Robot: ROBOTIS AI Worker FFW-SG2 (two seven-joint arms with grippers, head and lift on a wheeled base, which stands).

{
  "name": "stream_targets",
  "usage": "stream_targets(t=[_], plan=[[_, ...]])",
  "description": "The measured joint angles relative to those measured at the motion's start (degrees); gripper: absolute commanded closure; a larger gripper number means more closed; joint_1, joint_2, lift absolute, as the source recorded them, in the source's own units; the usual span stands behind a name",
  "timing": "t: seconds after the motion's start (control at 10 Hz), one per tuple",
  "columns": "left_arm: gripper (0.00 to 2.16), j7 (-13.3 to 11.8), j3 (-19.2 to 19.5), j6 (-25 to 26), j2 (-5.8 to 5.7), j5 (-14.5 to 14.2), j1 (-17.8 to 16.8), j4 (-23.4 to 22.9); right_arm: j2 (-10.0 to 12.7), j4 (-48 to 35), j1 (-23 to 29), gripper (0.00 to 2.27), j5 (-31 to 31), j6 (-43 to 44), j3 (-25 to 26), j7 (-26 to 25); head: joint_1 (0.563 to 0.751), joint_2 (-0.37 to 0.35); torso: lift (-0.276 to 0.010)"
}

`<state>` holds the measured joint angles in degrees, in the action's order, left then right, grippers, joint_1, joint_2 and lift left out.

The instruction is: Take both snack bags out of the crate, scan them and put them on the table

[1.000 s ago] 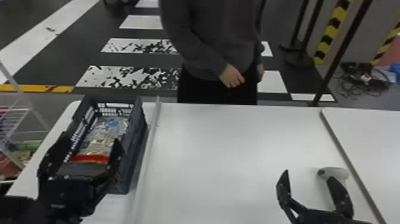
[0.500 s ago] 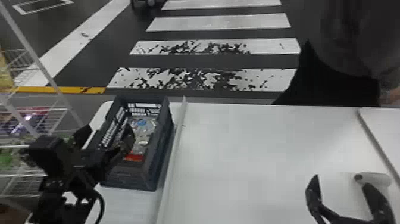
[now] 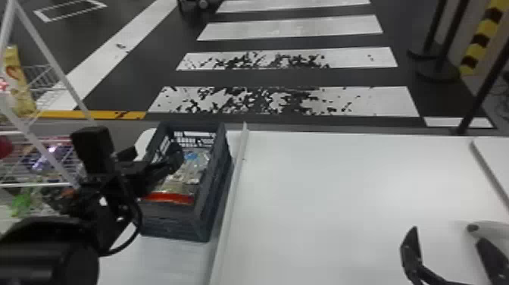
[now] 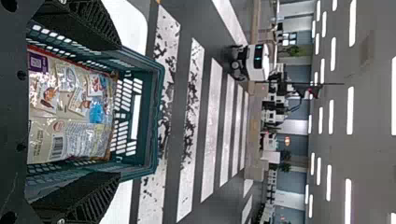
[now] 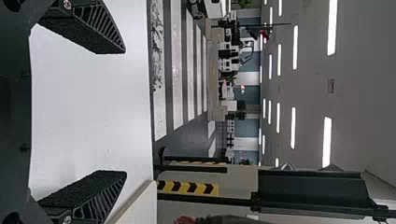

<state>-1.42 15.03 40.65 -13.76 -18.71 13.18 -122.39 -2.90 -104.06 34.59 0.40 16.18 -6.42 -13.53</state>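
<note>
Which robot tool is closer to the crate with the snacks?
Left. The left tool is right at the crate, by its left side; the right tool is well off to the crate's right, over the white table.

bright indoors | lit by ceiling strip lights (image 4: 350,110) | soft sheen on table (image 3: 424,182) | glints on snack bags (image 4: 86,137)

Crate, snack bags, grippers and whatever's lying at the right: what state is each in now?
Crate: upright, open at the top, snack bags inside.
Snack bags: lying in the crate, not gripped.
Left gripper: open, at the crate, holding nothing.
Right gripper: open, empty, above the table.
Pale rounded object: lying on the table by the right gripper, partly out of frame.
</note>
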Motion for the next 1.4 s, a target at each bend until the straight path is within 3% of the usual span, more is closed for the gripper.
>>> stream_targets(t=[0.3,0.4,0.8,1.0,1.4], plan=[[0.03,-3.04,-0.24,13.65,-2.54,-1.37,-9.60,6.36,0.09,0.24,0.14,0.06,0.47,-0.27,-0.07,0.00,0.695,0.177,-0.092],[0.03,-3.49,-1.00,16.12,-3.29,-1.32,-12.41,9.23,0.09,0.31,0.22,0.06,0.55,-0.32,-0.07,0.00,0.695,0.178,-0.092],[0.03,-4.51,-4.35,16.98,-4.16,0.40,-18.47,17.62,0.08,0.38,0.39,0.06,0.57,-0.32,-0.01,0.00,0.695,0.170,-0.092],[0.03,-4.35,-5.56,16.97,-3.99,0.38,-20.39,20.76,0.01,0.52,0.40,0.06,0.57,-0.32,0.00,0.00,0.695,0.164,-0.092],[0.07,-5.02,-7.87,18.48,-3.74,3.52,-23.72,26.73,-0.02,0.76,0.37,0.06,0.57,-0.31,0.09,0.00,0.695,0.162,-0.092]])
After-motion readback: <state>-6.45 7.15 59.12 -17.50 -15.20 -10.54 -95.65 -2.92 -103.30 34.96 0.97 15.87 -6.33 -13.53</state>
